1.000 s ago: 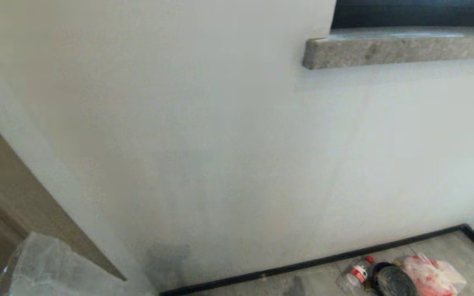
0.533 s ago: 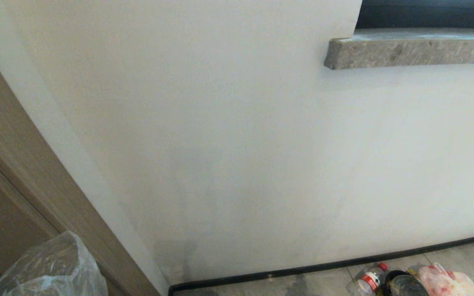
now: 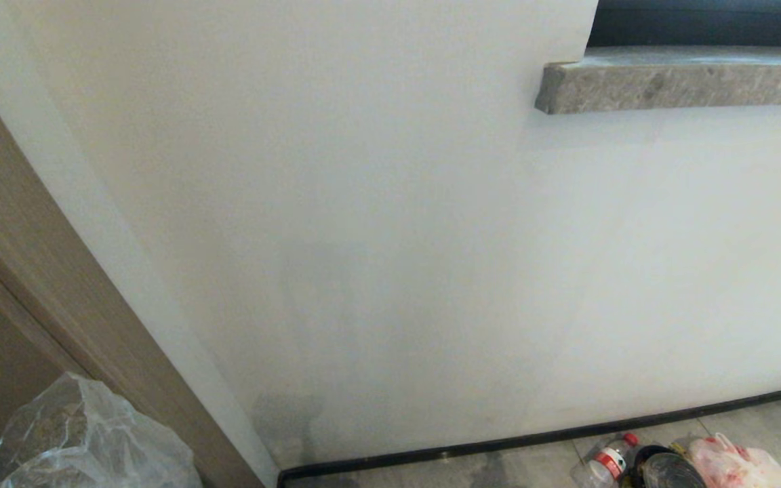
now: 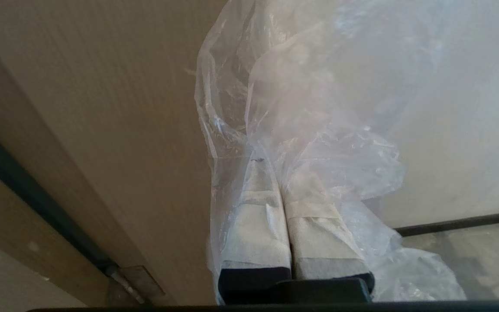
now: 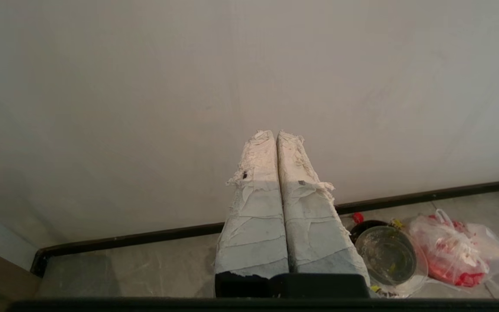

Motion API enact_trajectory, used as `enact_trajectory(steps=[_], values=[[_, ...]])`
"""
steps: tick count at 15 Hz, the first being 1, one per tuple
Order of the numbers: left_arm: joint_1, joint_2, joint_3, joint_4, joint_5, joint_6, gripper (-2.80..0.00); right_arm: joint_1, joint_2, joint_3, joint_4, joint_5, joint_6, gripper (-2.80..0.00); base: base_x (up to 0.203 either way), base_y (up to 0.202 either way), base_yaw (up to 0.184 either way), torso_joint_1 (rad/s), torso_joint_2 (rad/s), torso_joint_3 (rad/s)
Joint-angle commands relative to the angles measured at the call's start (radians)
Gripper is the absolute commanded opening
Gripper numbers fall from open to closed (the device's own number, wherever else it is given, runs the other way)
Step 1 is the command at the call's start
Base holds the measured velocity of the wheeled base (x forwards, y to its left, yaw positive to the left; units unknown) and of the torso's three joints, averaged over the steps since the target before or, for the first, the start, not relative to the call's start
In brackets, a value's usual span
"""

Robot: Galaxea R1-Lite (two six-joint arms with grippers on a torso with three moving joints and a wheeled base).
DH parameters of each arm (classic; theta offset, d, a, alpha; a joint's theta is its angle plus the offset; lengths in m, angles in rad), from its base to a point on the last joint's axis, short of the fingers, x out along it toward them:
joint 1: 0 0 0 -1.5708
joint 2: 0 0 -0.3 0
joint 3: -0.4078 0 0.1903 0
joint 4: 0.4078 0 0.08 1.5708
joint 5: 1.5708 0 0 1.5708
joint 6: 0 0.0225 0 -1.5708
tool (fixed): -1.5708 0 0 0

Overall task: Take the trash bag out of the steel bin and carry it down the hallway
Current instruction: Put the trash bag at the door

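trash bag point(image 3: 85, 440) at about the same height as before, left gripper point(image 4: 275, 167) jaws clamped on it, right gripper point(image 5: 277, 136) jaws closed, empty

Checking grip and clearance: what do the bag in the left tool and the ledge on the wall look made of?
The trash bag looks like thin clear plastic film: crinkled, see-through, with whitish glints. The ledge looks like grey stone, probably marble or similar: mottled, matte face and blunt, thick edge.

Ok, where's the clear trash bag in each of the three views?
Head view: trash bag in the lower-left corner, against the wooden door frame.
Left wrist view: centre, draped over the left gripper shut on it.
Right wrist view: not in it.
Shared landmark: the dark skirting along the wall.
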Motion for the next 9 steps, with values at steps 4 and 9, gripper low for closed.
enact_trajectory(steps=[4,9], values=[[0.0,0.001,0.002,-0.001,0.0,0.002,-2.8,0.001,-0.001,0.002,-0.001,0.0,-0.001,-2.8,0.0,0.0,0.0,0.0,0.0,0.0],[0.0,0.001,0.0,-0.001,0.0,0.003,-2.8,-0.001,-0.001,0.002,-0.001,0.0,0.001,-2.8,0.0,0.0,0.0,0.0,0.0,0.0]])
